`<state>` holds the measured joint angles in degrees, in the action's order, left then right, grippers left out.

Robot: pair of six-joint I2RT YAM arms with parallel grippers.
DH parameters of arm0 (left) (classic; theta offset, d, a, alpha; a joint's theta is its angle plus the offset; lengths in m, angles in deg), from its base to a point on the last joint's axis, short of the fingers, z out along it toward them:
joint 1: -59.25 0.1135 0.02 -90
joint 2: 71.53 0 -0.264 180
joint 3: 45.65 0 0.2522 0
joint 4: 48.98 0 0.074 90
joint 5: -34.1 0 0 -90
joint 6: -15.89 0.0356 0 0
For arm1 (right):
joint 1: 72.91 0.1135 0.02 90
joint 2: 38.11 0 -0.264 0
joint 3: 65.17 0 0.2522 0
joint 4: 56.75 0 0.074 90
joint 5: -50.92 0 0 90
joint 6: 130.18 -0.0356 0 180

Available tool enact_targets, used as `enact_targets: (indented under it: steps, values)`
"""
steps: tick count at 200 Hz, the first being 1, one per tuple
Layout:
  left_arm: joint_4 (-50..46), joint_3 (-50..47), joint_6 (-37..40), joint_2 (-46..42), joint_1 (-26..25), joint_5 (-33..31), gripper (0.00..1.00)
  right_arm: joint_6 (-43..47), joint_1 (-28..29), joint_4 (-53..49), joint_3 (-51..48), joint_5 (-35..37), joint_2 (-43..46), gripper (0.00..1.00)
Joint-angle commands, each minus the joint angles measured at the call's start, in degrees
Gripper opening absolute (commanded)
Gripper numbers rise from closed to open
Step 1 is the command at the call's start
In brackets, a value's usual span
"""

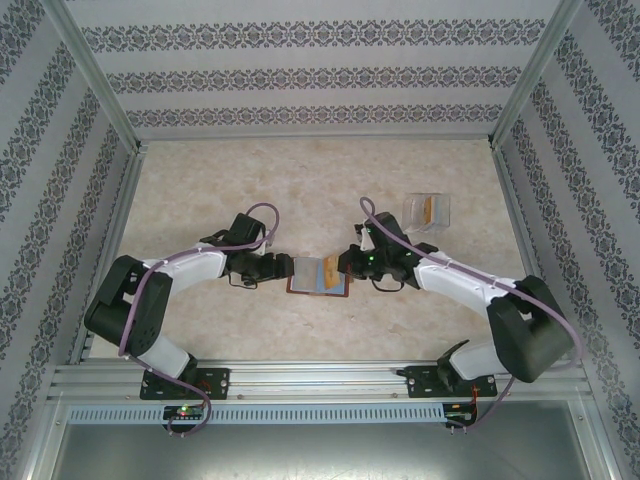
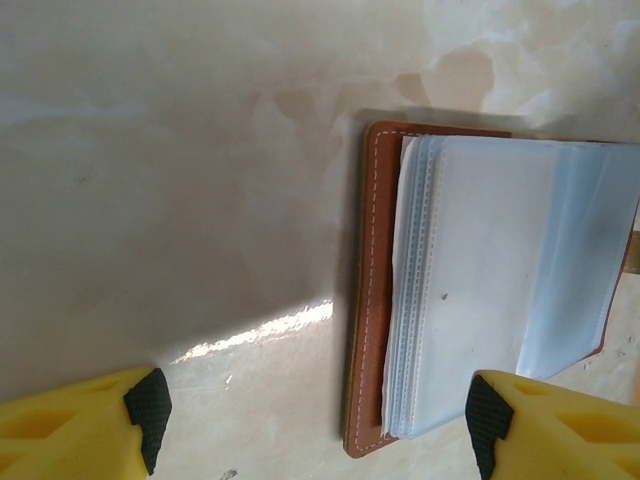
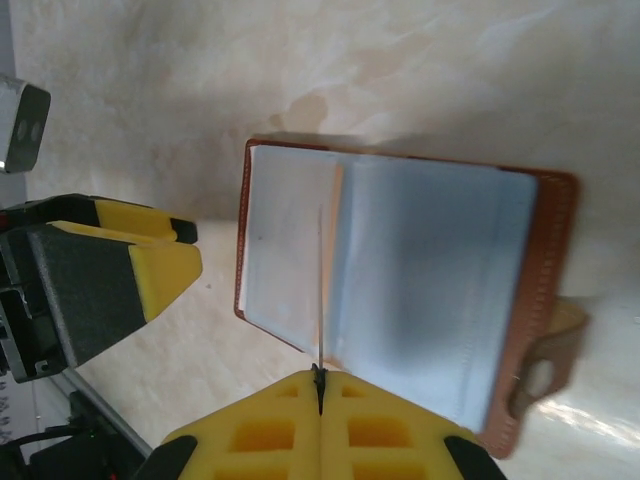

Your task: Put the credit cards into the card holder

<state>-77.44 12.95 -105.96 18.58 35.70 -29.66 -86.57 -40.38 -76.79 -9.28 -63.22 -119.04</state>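
Note:
The card holder [image 1: 305, 277] lies open on the table between both grippers, reddish-brown with pale plastic sleeves [image 2: 500, 270]. My right gripper [image 3: 320, 385] is shut on a thin credit card [image 3: 320, 290], seen edge-on and standing upright over the holder's middle fold [image 3: 400, 270]. In the top view the card [image 1: 330, 268] looks orange beside the right gripper [image 1: 347, 263]. My left gripper [image 2: 320, 420] is open, and the holder's left brown edge [image 2: 372, 300] lies between its fingers. One black pad [image 2: 490, 425] hangs over the sleeves' corner. From above, the left gripper [image 1: 284, 269] sits at the holder's left edge.
A clear plastic box [image 1: 426, 211] with an orange card inside stands behind and to the right of the right arm. The holder's strap tab [image 3: 545, 370] sticks out on its right side. Metal frame rails [image 1: 300, 380] border the table.

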Motion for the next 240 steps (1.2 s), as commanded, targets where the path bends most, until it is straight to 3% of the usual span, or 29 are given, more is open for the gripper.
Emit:
enact_targets:
  steps: [1,51,93,153,240]
  values:
    - [-1.18,1.64,1.29,2.02,-1.35,1.36,0.76,-3.62,0.90,6.84,-1.00,0.59,-1.08,0.00]
    - [0.97,1.03,0.72,3.17,-1.48,0.65,0.57,-5.49,1.13,16.92,-4.77,-0.50,-7.91,0.00]
    - [2.48,0.35,-0.16,4.24,-1.44,1.14,0.54,-8.97,1.22,24.37,-6.55,-2.82,-12.18,0.00]
    - [3.77,0.25,-0.92,5.61,-1.58,1.60,0.44,-11.23,1.73,27.55,-6.45,-4.35,-14.65,0.00]
    - [1.09,0.66,-2.35,5.25,-1.50,-3.33,0.41,-12.48,2.61,28.42,-7.59,-3.71,-10.51,0.00]
